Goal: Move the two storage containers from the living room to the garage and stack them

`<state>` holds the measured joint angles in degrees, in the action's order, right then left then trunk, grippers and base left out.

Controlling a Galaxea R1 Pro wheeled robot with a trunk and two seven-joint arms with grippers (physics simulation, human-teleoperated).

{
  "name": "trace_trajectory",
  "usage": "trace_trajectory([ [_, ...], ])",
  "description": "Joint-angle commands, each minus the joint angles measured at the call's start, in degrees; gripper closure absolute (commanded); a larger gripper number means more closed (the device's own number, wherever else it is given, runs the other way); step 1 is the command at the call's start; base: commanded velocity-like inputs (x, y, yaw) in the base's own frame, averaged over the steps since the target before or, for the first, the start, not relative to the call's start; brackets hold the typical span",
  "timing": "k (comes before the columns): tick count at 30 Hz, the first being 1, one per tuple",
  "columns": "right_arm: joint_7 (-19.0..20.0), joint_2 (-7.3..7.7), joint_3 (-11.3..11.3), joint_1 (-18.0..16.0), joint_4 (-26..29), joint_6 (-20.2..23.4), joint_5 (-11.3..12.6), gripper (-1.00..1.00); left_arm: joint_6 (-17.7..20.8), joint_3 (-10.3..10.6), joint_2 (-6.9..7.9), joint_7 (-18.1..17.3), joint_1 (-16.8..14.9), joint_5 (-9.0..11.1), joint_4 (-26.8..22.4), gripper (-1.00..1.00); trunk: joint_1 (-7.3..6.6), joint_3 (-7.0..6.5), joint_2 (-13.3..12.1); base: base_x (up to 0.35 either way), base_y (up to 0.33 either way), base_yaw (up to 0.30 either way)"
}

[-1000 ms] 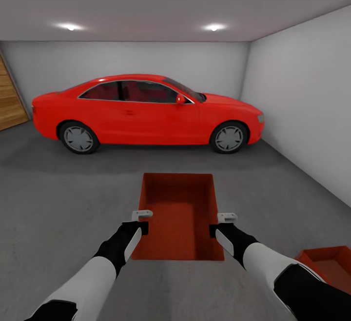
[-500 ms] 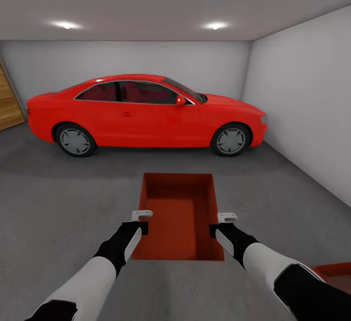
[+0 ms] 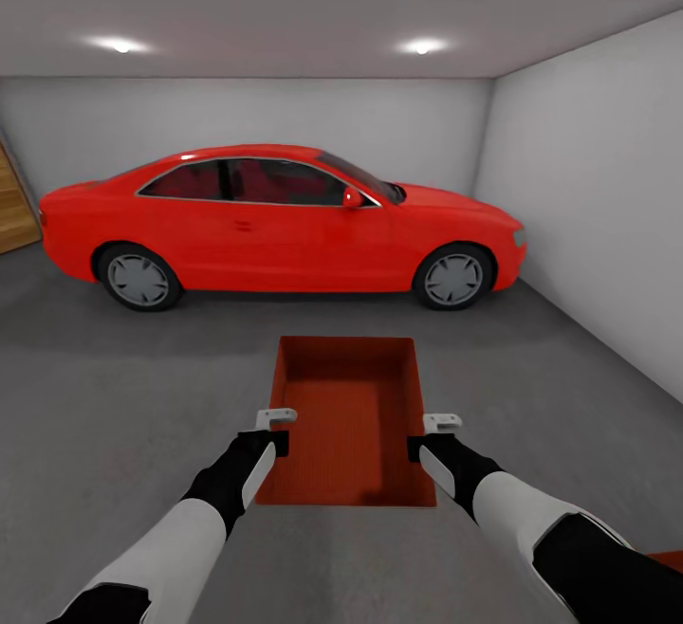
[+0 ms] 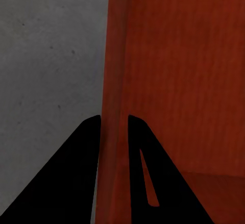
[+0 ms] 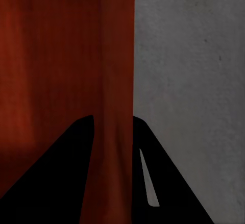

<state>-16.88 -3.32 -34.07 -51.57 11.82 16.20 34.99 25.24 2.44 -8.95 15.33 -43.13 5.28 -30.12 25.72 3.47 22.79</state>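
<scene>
I hold one orange-red storage container (image 3: 346, 415) out in front of me over the garage's dark grey concrete floor (image 3: 114, 396). My left gripper (image 3: 275, 430) is shut on its left wall, one finger on each side of the wall (image 4: 115, 81). My right gripper (image 3: 433, 434) is shut on the right wall (image 5: 117, 81) in the same way. The bin is open-topped and empty. A thin orange-red sliver (image 3: 670, 558) at the lower right edge of the head view may be the other container, mostly hidden behind my right arm.
A glossy red car (image 3: 285, 226) stands side-on across the back of the garage. White walls close the back and the right side (image 3: 598, 188). A honey-wood door (image 3: 14, 207) shows at the far left. Bare concrete lies between me and the car.
The whole view has shifted: the car looms slightly larger and the second container at lower right has slid almost out of frame. The held container and both grippers keep their places.
</scene>
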Motion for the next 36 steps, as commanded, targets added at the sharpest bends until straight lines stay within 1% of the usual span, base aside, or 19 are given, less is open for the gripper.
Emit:
trace_trajectory([
  [1,-1.9,0.6,2.2,-0.1,0.2,0.4,-1.9,1.0,0.7,-0.2,0.08,0.7,0.0,-0.9,0.0,1.0,0.07,0.12,0.1,0.322,0.0,0.0],
  [10,-1.9,0.6,2.3,-0.1,0.2,0.4,-1.9,1.0,0.7,-0.2,0.07,0.7,0.0,-0.9,-0.1,1.0,0.07,0.12,0.1,0.299,0.0,0.0],
  [26,-1.9,0.6,2.3,-0.1,0.2,0.5,-1.9,1.0,0.7,-0.2,0.07,0.8,0.0,-1.0,-0.1,1.0,0.07,0.12,0.1,0.018,0.0,-0.004],
  [29,-1.9,0.6,2.3,-0.1,0.2,0.5,-1.9,1.0,0.7,-0.2,0.08,0.8,0.0,-1.0,-0.1,1.0,0.07,0.12,0.1,0.0,0.0,-0.168],
  [36,-1.9,0.6,2.3,-0.1,0.2,0.5,-1.9,1.0,0.7,-0.2,0.07,0.8,0.0,-1.0,-0.1,1.0,0.07,0.12,0.1,0.0,0.0,-0.278],
])
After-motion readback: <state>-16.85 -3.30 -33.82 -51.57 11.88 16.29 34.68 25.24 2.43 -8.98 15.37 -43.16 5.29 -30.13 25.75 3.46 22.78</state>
